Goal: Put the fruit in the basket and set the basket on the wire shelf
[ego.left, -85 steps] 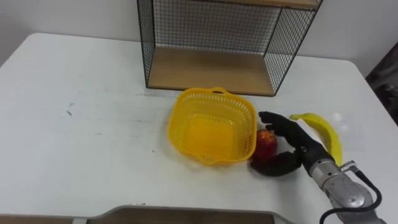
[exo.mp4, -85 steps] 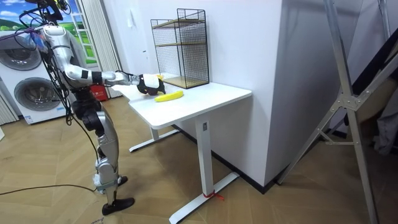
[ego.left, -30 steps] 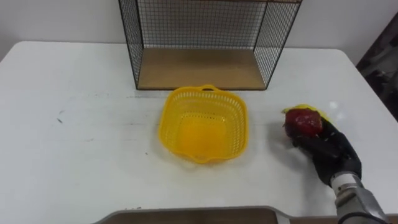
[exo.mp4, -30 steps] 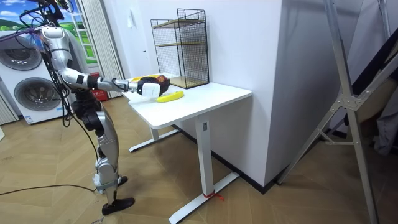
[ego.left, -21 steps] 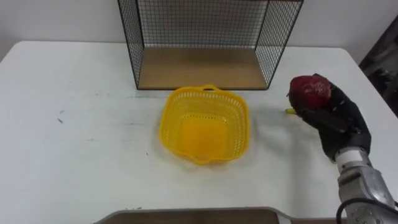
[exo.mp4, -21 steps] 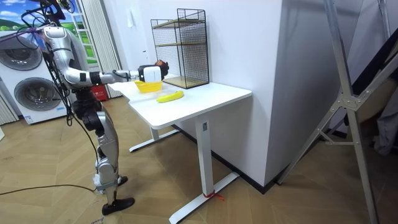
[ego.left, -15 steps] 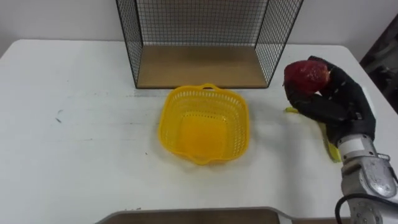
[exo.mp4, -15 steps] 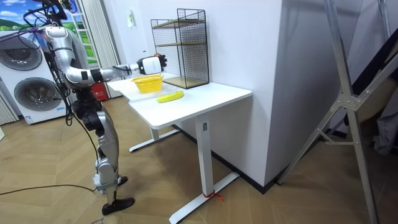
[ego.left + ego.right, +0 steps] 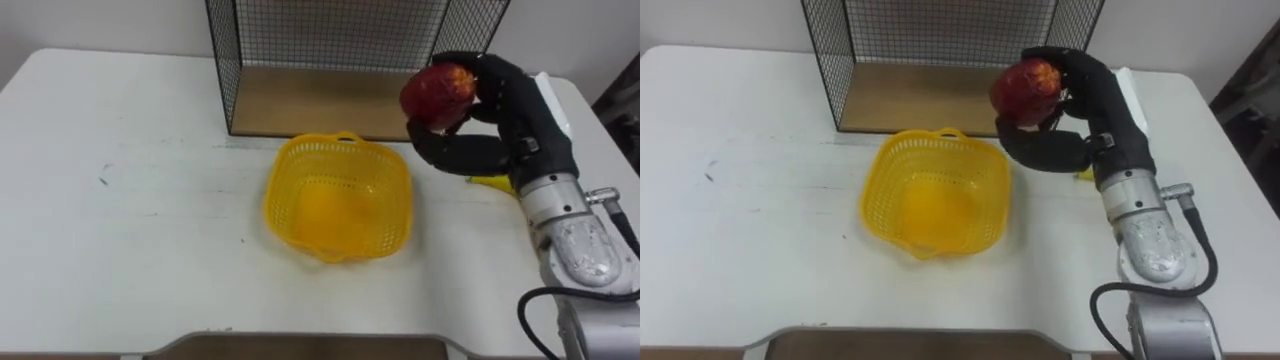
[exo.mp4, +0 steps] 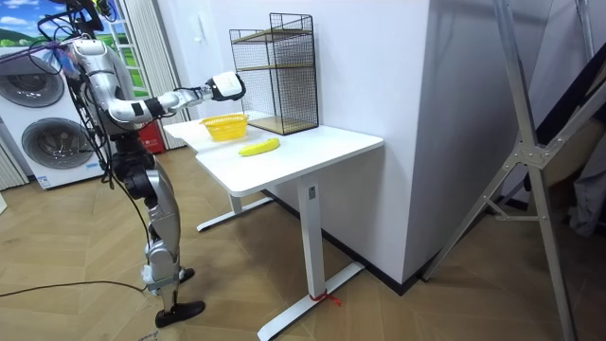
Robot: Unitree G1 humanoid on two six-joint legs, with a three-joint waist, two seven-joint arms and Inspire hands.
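The right hand (image 9: 505, 110) had its fingers and thumb curled round a red apple (image 9: 438, 92) and gripped it from the right side and from below. Hand and apple were up in the air, clear of the table (image 9: 120, 220), above and just to the right of the basket's far right corner. The apple was not in the basket.

The yellow basket (image 9: 290, 170) sat upright on the table, near the middle, with its open top facing up and a small handle on its far rim. Straight behind the basket, and close to it, stood the wire shelf (image 9: 320, 105), its wooden bottom board bare and its open front facing the basket. Seen from the head, the apple hung in front of the shelf's right front corner.

To the right of the basket, on the table under the raised hand, lay a banana (image 9: 492, 182); just a short yellow piece of it showed below the thumb. In the room view the banana (image 10: 258, 147) lay whole on the table, on the near side of the basket (image 10: 225, 127).

The robot stood upright at the long side of the table, facing the shelf, its right arm stretched out over the tabletop with the hand (image 10: 227, 87) held higher than the basket.
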